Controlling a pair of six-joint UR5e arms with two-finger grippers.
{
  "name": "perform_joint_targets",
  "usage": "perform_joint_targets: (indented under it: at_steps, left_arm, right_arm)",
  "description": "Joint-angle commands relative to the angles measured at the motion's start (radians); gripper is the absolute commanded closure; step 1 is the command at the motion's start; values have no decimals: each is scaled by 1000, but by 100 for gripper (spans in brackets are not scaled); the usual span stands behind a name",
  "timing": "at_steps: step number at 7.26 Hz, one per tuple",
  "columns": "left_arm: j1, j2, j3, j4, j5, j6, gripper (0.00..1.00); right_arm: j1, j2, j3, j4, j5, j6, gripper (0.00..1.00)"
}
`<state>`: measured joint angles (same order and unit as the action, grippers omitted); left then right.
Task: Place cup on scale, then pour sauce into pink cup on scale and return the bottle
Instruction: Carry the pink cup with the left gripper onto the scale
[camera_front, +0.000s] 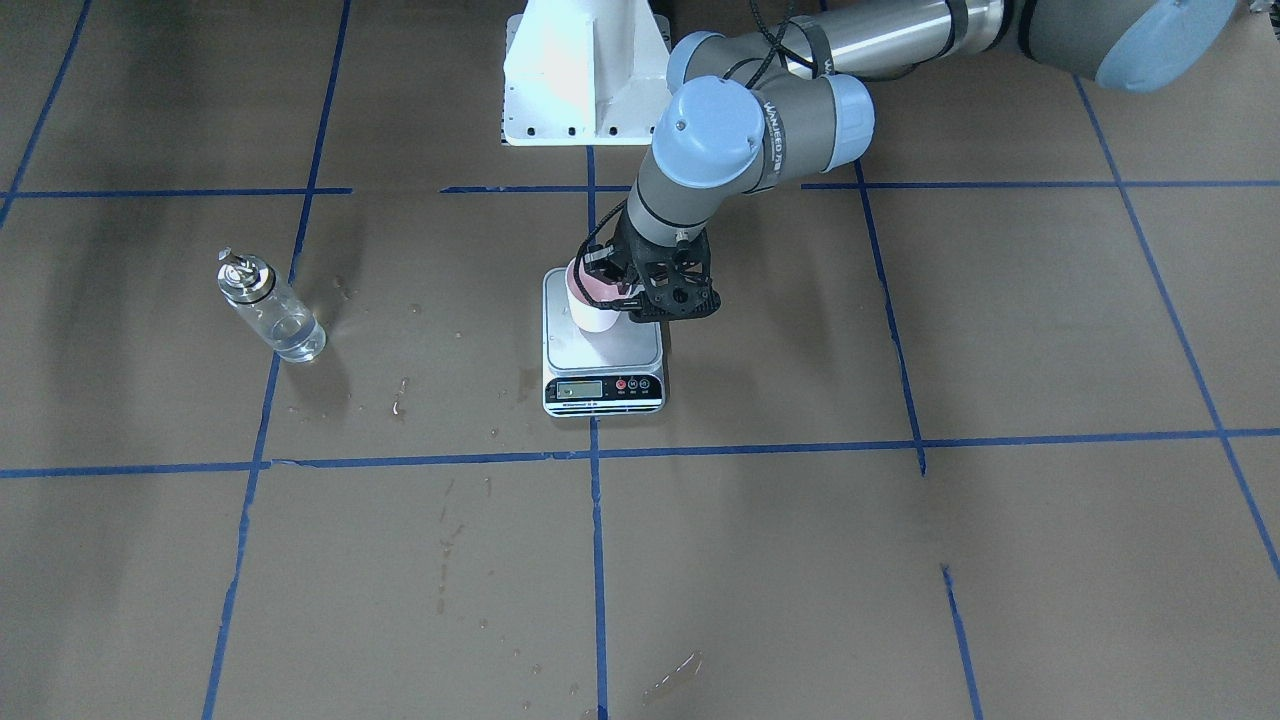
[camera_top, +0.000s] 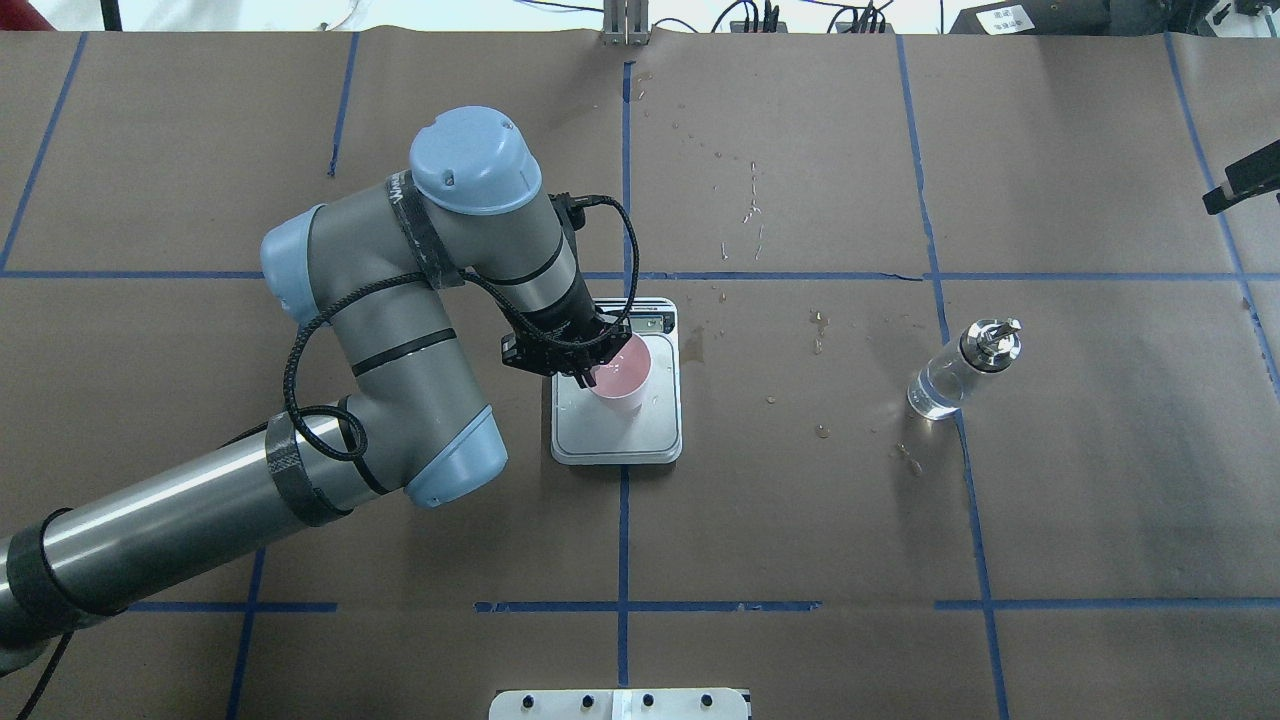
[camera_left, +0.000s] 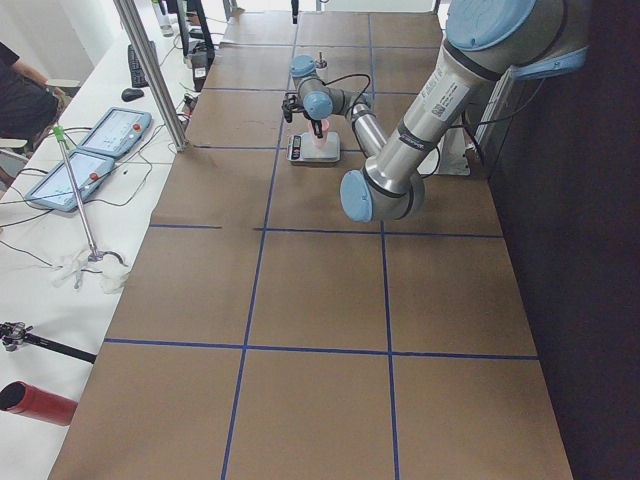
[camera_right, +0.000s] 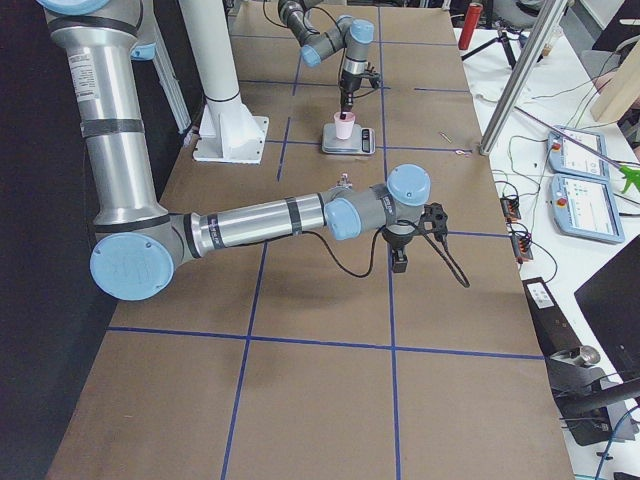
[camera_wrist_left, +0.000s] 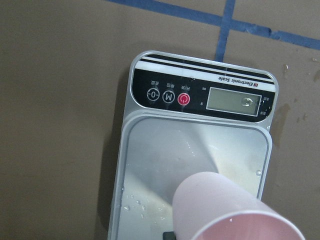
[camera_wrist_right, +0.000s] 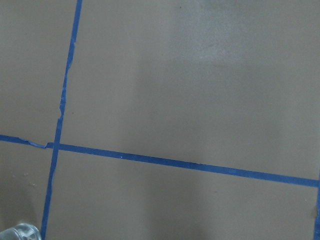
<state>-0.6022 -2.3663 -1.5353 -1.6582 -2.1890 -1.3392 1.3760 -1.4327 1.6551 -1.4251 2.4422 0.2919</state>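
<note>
The pink cup (camera_front: 590, 300) stands upright over the scale's steel platform (camera_front: 622, 347), toward the side away from the display. My left gripper (camera_front: 628, 296) is shut on the cup's rim (camera_top: 622, 372). In the left wrist view the cup (camera_wrist_left: 230, 210) fills the lower right above the scale (camera_wrist_left: 165, 160); I cannot tell whether its base touches the platform. The glass bottle (camera_top: 958, 372) with its silver cap stands alone on the paper, clear sauce (camera_front: 296, 338) inside. My right gripper (camera_right: 400, 262) hangs over bare paper away from the bottle; it is open.
Dried splashes and droplets (camera_top: 750, 215) mark the brown paper beyond and beside the scale. The white robot base (camera_front: 582, 80) stands behind it. An operators' bench with tablets (camera_left: 100, 150) and a metal pole (camera_left: 150, 60) runs along the far side.
</note>
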Motion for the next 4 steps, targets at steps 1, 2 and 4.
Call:
perform_joint_targets:
  at_steps: [1, 2, 4]
  left_arm:
    - [1, 1, 4, -9, 0, 0, 83]
    - [2, 2, 6, -14, 0, 0, 64]
    - [-4, 9, -49, -38, 0, -2, 38]
  right_arm:
    - [0, 0, -1, 0, 0, 0, 0]
    - [0, 0, -1, 0, 0, 1, 0]
    - [0, 2, 11, 2, 20, 1, 0]
